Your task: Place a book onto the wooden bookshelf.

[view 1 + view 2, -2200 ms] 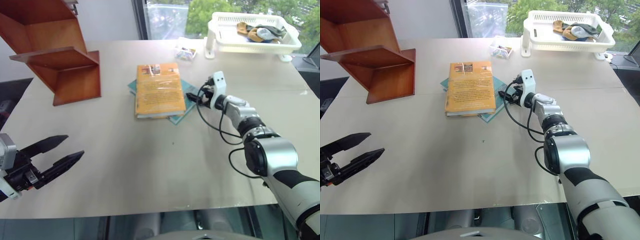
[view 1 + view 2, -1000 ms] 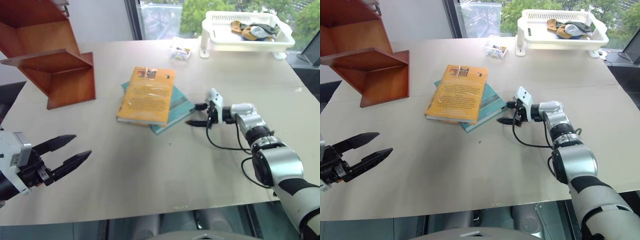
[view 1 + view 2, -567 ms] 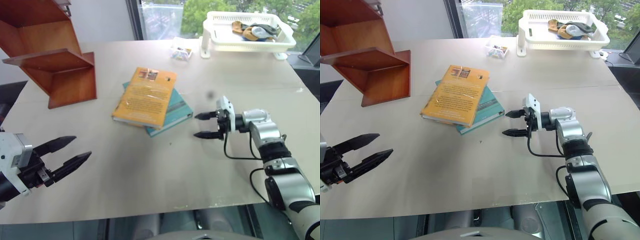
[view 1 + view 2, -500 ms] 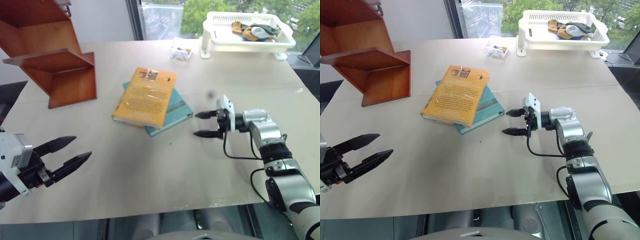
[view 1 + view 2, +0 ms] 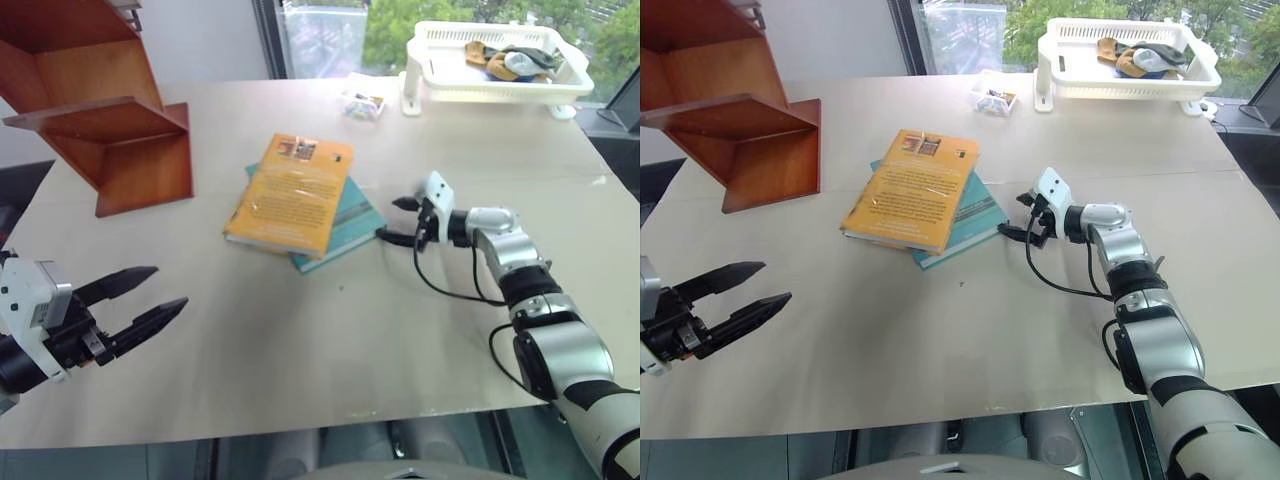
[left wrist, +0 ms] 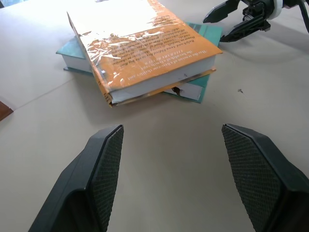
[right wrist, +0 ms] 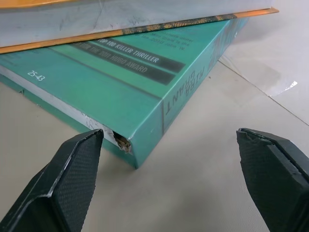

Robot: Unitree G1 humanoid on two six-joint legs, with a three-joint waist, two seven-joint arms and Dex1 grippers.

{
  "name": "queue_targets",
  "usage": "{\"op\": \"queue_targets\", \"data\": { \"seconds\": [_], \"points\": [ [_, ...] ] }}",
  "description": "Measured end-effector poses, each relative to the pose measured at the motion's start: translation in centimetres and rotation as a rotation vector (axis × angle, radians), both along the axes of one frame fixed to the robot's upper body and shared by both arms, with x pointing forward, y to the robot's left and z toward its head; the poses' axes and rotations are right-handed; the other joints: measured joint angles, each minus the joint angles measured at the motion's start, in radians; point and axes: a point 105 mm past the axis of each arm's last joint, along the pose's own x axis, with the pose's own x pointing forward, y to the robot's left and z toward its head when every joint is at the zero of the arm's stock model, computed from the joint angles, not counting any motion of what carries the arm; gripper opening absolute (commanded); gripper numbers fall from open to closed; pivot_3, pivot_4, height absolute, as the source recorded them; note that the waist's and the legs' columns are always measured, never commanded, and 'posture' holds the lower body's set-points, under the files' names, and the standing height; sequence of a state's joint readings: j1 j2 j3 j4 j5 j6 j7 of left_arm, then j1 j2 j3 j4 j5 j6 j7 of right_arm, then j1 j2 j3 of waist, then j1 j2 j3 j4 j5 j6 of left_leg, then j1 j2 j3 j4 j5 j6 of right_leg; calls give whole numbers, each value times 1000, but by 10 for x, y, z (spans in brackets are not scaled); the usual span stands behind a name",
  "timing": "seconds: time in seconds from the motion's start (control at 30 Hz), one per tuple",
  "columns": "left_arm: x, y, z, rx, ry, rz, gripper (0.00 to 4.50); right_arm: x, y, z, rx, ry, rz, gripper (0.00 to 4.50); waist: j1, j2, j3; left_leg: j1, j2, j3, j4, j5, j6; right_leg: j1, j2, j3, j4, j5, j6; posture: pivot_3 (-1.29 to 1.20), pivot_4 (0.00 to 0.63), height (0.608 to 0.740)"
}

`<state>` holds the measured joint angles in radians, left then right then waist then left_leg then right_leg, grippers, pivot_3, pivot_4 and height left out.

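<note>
While the right gripper's (image 5: pixel 1020 215) jaws gape, the book (image 5: pixel 911 188) lies just beyond.

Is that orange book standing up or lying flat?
Lying flat: the book rests cover-up on a teal book on the table.

- Two books lie stacked: one thick orange-yellow glossy hardcover book (image 5: pixel 290 193) on top of one thinner teal book (image 5: pixel 348 222).
- One reddish-brown wooden bookshelf (image 5: pixel 105 110) with slanted side panels (two flat tiers can be made out).
- One white slotted plastic basket (image 5: pixel 495 84), holding a small heap of items too jumbled to count.
- One small clear packet (image 5: pixel 364 103) beside the basket.
- One beige table (image 5: pixel 300 330).
</note>
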<state>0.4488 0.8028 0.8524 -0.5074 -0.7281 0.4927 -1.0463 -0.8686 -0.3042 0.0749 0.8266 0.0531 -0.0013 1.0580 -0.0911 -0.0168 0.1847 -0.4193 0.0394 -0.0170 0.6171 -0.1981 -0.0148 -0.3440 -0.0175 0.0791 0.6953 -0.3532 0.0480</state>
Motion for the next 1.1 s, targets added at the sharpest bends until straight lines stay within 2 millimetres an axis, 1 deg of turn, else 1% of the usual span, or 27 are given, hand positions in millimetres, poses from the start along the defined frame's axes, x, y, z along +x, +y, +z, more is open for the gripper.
{"op": "queue_targets", "data": {
  "seconds": [0.1,0.13,0.17,0.23,0.4,0.43,0.63,0.73,0.83,1.0,1.1],
  "points": [
    [0,1,0,-3,1,2,3426,-1,-2,-3,6,9,-6,4500,0,0,0,0,0,0,0,0,0,0,0,0,0,0,0,0,150,740],
    [1,1,0,-3,1,3,3478,-1,-3,-4,8,11,-8,3978,0,0,0,0,0,0,0,0,0,0,0,0,0,0,0,0,150,740],
    [1,1,0,-2,0,1,3478,-1,-4,-4,9,11,-10,3643,0,0,0,0,0,0,0,0,0,0,0,0,0,0,0,0,150,740],
    [3,0,1,4,-2,-7,3478,-1,-5,-3,10,6,-11,2766,0,0,0,0,0,0,0,0,0,0,0,0,0,0,0,0,150,740],
    [6,-2,0,4,2,-18,3478,0,-6,-3,24,6,-22,164,-1,0,0,0,0,0,0,0,0,0,0,0,0,0,0,0,150,740],
    [6,-2,-1,4,3,-19,3478,1,-6,-3,26,5,-26,67,-1,0,0,0,0,0,0,0,0,0,0,0,0,0,0,0,150,740],
    [7,-2,0,12,0,-19,3478,0,-8,-4,29,9,-34,67,0,0,0,0,0,0,0,0,0,0,0,0,0,0,0,0,150,740],
    [7,-2,0,12,1,-19,3478,-1,-14,-9,21,21,-44,67,1,0,0,0,0,0,0,0,0,0,0,0,0,0,0,0,150,740],
    [7,-2,-1,12,7,-17,3478,-4,-21,-12,11,32,-42,67,2,0,0,0,0,0,0,0,0,0,0,0,0,0,0,0,150,740],
    [5,-2,-3,12,15,-15,3478,-16,-33,-13,2,53,-36,67,5,0,0,0,0,0,0,0,0,0,0,0,0,0,0,0,150,740],
    [5,-1,-4,10,17,-13,3478,-18,-33,-10,12,54,-45,67,3,0,0,0,0,0,0,0,0,0,0,0,0,0,0,0,150,740]
  ]
}}
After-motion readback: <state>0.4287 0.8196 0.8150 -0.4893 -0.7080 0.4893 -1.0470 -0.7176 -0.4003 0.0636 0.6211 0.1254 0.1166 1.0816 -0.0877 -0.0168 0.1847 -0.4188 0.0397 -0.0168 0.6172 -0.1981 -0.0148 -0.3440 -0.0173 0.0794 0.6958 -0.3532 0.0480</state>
